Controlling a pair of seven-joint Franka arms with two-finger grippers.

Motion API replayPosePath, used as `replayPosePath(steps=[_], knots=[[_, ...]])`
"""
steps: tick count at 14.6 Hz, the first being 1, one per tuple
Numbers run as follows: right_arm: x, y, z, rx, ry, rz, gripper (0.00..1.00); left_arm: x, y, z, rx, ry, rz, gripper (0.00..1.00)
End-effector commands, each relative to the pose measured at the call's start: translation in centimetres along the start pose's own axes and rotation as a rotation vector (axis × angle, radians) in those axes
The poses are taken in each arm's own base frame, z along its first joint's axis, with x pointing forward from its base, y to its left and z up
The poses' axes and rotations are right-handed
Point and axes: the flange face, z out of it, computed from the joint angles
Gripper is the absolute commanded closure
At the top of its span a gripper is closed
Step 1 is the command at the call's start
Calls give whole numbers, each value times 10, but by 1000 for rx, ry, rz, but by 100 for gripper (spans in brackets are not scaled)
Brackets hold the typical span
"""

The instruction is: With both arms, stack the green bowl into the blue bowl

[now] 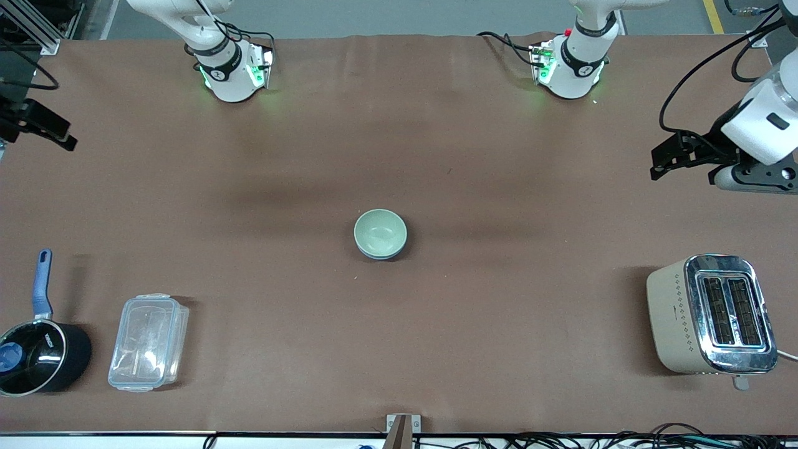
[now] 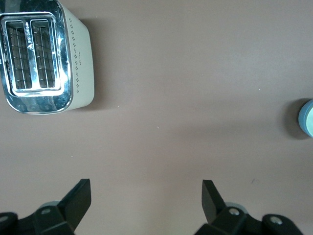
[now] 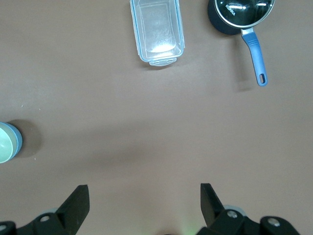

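Observation:
The pale green bowl (image 1: 380, 231) sits nested inside the blue bowl (image 1: 381, 255) at the middle of the table; only the blue bowl's outer rim shows around it. The pair shows at the edge of the right wrist view, green (image 3: 4, 143) in blue (image 3: 18, 141), and the blue bowl shows at the edge of the left wrist view (image 2: 306, 117). My left gripper (image 1: 656, 164) is open and empty over the table at the left arm's end; it shows in its wrist view (image 2: 145, 186). My right gripper (image 1: 62, 137) is open and empty over the right arm's end (image 3: 143, 188).
A cream and chrome toaster (image 1: 711, 312) stands at the left arm's end, nearer the front camera. A clear lidded plastic box (image 1: 148, 342) and a black saucepan with a blue handle (image 1: 38, 355) stand at the right arm's end. A brown cloth covers the table.

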Motion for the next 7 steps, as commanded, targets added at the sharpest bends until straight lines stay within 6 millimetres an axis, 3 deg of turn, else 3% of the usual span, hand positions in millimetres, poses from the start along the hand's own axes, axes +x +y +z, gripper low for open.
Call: replayPosePath(steps=[1, 7], knots=[[7, -5, -1, 15, 2, -31, 0, -6, 0, -3, 5, -5, 24, 0], [7, -5, 0, 16, 2, -33, 0, -4, 1, -3, 27, -1, 16, 0]])
